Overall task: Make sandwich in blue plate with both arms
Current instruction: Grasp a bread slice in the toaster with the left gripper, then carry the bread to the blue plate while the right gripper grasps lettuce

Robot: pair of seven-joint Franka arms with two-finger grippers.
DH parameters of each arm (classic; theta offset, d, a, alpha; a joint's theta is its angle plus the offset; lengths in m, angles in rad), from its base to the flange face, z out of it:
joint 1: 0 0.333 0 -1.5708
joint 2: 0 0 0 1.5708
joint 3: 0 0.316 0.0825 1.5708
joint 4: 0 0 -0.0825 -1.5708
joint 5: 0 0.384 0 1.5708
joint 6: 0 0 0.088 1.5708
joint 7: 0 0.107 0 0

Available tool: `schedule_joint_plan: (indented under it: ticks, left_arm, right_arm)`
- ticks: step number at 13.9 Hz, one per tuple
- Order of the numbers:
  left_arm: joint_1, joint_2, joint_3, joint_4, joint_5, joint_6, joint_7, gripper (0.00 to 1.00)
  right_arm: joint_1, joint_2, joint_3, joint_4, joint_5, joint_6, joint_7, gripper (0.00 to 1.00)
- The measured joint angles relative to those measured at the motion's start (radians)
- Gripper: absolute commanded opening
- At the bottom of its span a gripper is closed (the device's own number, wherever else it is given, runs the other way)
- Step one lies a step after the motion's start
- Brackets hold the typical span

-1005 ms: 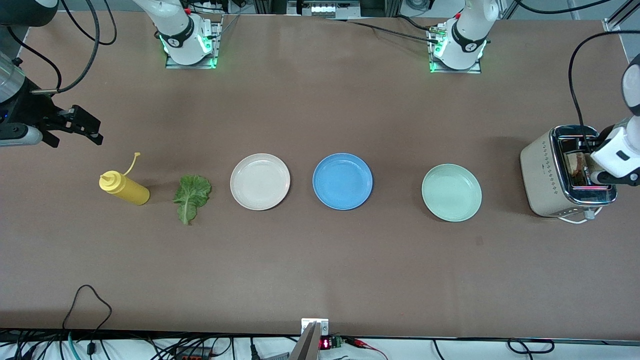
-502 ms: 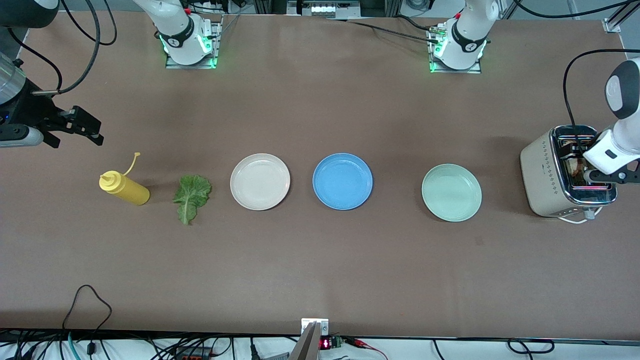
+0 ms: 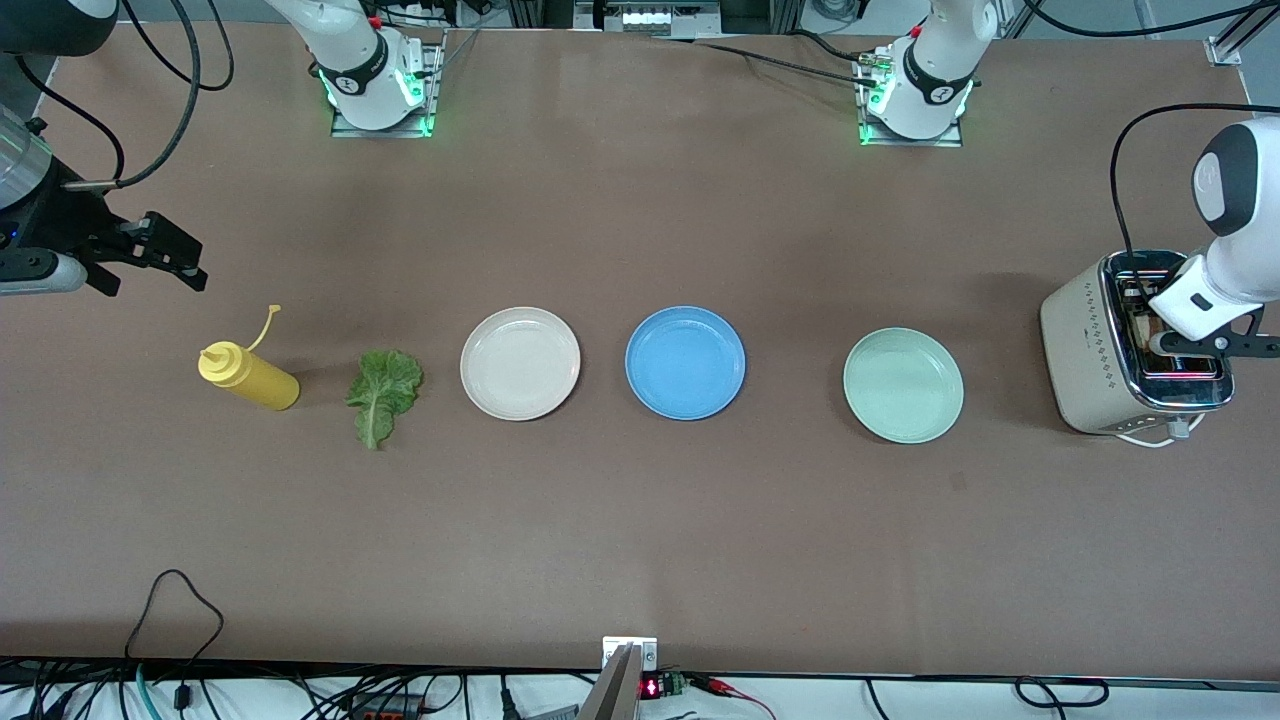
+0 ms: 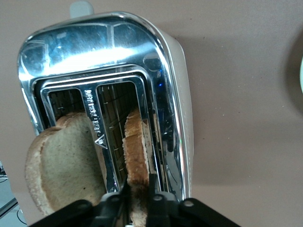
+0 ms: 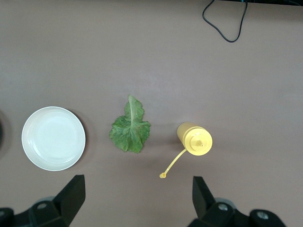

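The empty blue plate (image 3: 685, 362) sits mid-table. The green lettuce leaf (image 3: 383, 392) lies flat toward the right arm's end, and it also shows in the right wrist view (image 5: 130, 128). My left gripper (image 3: 1162, 340) is over the beige toaster (image 3: 1095, 350). In the left wrist view the left gripper (image 4: 138, 196) is shut on the crust edge of a bread slice (image 4: 136, 151) that stands in one slot. A second slice (image 4: 61, 161) sticks up from the other slot. My right gripper (image 3: 165, 262) is open and empty above the table, high over the bottle and leaf (image 5: 137, 194).
A beige-white plate (image 3: 520, 362) sits between the leaf and the blue plate. A pale mint-green plate (image 3: 903, 385) sits between the blue plate and the toaster. A yellow squeeze bottle (image 3: 250, 377) stands upright beside the leaf.
The left wrist has shifted a little over the toaster toward the table's middle, and its elbow has swung further into view. The right arm has not moved.
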Motion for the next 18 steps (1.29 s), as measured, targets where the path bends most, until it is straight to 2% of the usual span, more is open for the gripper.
schedule_joint_plan:
  ticks: [3, 5, 7, 9, 11, 14, 18]
  left_arm:
    - [0.0, -0.037, -0.011, 0.001, 0.0, 0.001, 0.005, 0.01]
    - [0.0, -0.084, -0.047, 0.012, 0.0, -0.03, 0.007, 0.01]
    - [0.0, -0.122, -0.106, 0.077, 0.0, -0.159, 0.007, 0.01]
    - [-0.002, -0.137, -0.192, 0.186, 0.0, -0.302, 0.005, 0.01]
    - [-0.005, -0.137, -0.286, 0.261, -0.017, -0.375, -0.009, 0.01]
    - [-0.01, -0.11, -0.399, 0.278, -0.2, -0.388, -0.097, 0.0]
    - [-0.022, 0.023, -0.525, 0.285, -0.464, -0.357, -0.159, 0.0]
  right_arm:
    - [0.0, 0.001, 0.0, 0.0, 0.0, 0.0, 0.0, 1.0]
    - [0.001, 0.009, 0.001, 0.0, 0.0, -0.001, 0.0, 1.0]
    - [0.003, 0.032, 0.003, 0.0, 0.001, -0.001, 0.0, 1.0]
    - [0.006, 0.073, 0.006, -0.001, 0.003, 0.001, 0.0, 1.0]
    - [0.013, 0.126, 0.01, -0.002, 0.006, 0.029, 0.0, 1.0]
    - [0.046, 0.216, 0.015, -0.002, 0.007, 0.095, 0.0, 1.0]
    - [0.085, 0.318, 0.016, -0.001, 0.007, 0.115, 0.001, 1.0]
